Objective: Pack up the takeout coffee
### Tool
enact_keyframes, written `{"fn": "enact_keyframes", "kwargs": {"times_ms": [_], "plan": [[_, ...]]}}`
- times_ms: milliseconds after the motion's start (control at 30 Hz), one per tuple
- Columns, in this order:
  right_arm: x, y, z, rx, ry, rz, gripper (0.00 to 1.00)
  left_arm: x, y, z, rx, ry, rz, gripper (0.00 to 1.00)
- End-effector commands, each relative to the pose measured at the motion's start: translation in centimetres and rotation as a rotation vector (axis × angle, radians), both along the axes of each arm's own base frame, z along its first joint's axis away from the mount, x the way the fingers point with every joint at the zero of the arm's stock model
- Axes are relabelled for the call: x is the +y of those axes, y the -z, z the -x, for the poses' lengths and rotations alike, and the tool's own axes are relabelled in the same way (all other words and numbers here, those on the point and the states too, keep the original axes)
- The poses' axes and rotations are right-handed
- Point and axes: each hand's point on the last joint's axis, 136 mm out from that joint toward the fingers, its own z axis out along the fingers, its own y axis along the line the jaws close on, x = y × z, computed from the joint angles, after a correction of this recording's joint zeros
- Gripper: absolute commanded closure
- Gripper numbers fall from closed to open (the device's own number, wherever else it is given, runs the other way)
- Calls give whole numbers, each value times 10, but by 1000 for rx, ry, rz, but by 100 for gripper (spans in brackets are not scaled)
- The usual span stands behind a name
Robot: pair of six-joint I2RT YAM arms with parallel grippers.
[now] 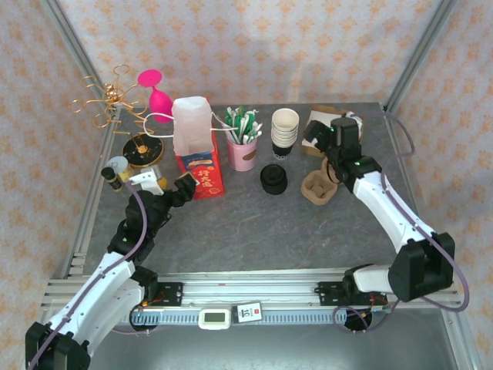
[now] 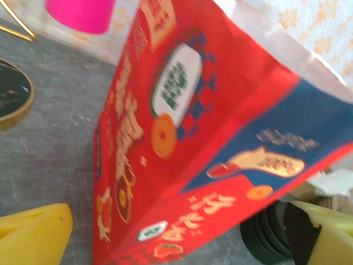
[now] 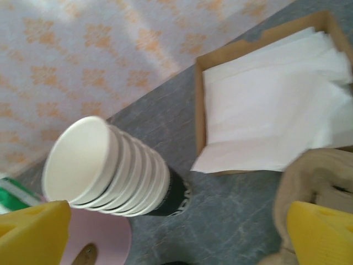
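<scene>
Two grippers, both spread open and empty: left gripper [image 2: 176,221] faces the red bag [image 2: 182,138], right gripper [image 3: 176,221] faces the cup stack [image 3: 110,165]. The red bag looks to be right in front of my left gripper, so grabbing it comes next.

My arms [image 1: 389,208] are white shells with black joints [image 1: 420,270]. Lilac cables [image 1: 141,222] trail along them. My fingers [image 2: 33,234] are yellow.

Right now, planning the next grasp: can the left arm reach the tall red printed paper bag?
Probably yes: the open left gripper faces the red paper bag closely, nothing between them.
</scene>
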Motion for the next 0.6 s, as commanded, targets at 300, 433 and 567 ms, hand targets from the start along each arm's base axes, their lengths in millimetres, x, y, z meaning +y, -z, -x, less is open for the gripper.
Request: {"fn": "enact_keyframes", "kwargs": {"times_ms": [300,433,567], "plan": [[44,10,-48,152,-44,166,17,-72,-20,12,24,168,-107,2],[48,16,-65,185,-38,200,26,-101,-29,12,15,248,-131,1],[51,18,-75,201,-39,218,36,-118,-30,10,25,289,-152,1]]}}
